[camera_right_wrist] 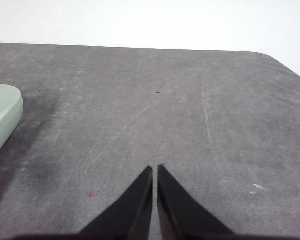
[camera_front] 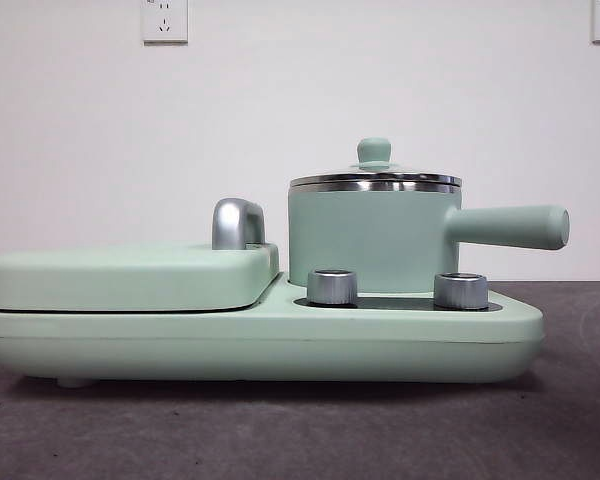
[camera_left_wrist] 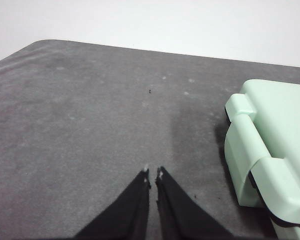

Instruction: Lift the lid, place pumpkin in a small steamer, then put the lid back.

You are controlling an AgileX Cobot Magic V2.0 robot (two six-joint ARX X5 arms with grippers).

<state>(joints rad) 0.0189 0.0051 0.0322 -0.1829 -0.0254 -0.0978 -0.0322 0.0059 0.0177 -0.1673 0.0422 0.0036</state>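
The small steamer (camera_front: pixel 370 238), a mint-green pot with a long side handle pointing right, stands on the right part of the mint-green cooker base (camera_front: pixel 260 340). The glass lid (camera_front: pixel 375 176) with its mint-green knob sits on the pot. The pumpkin is not in view. Neither gripper shows in the front view. My left gripper (camera_left_wrist: pixel 153 173) is shut and empty over the grey table, beside the cooker's edge (camera_left_wrist: pixel 262 150). My right gripper (camera_right_wrist: pixel 155 168) is shut and empty over bare table, with a corner of the cooker (camera_right_wrist: pixel 2 120) off to one side.
The large flat griddle cover (camera_front: pixel 130 275) with a steel handle (camera_front: pixel 237 224) takes up the cooker's left part. Two steel dials (camera_front: pixel 332 287) (camera_front: pixel 460 290) stand in front of the pot. A white wall with sockets (camera_front: pixel 165 20) is behind.
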